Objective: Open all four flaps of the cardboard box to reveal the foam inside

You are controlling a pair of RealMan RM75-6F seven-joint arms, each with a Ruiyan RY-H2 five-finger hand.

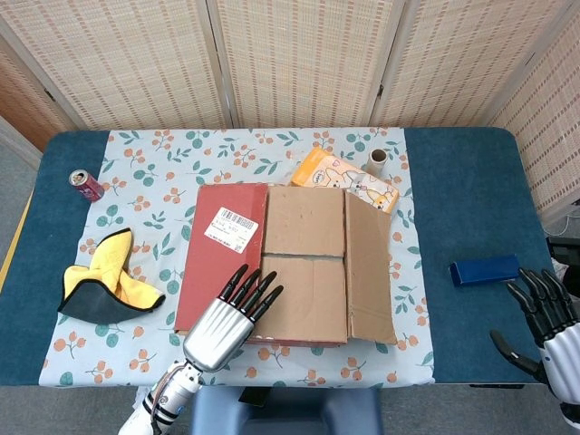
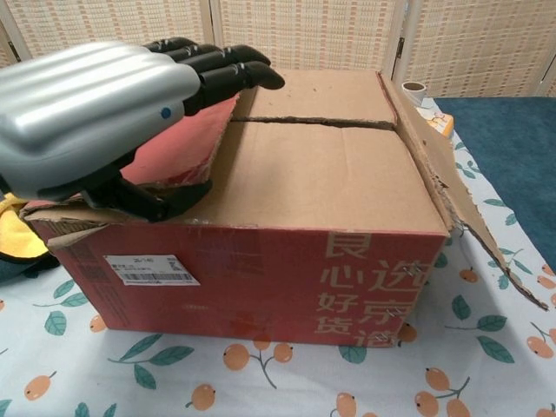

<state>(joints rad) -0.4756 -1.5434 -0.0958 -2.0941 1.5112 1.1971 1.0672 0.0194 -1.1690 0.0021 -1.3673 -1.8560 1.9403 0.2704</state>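
Cardboard box (image 1: 290,267) sits mid-table on the floral cloth (image 1: 145,195). Its two brown inner flaps lie closed; I see the red left flap (image 1: 217,249) folded inward over the top and the brown right flap (image 1: 367,272) folded outward. My left hand (image 1: 227,317) hovers over the box's near left corner, fingers spread, holding nothing. My right hand (image 1: 548,331) is open over the table's right edge, near the blue block (image 1: 485,270).

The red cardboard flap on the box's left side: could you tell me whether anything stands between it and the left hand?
Nothing visible does. The left hand is already over the near corner of the red cardboard flap, fingers extended above it.
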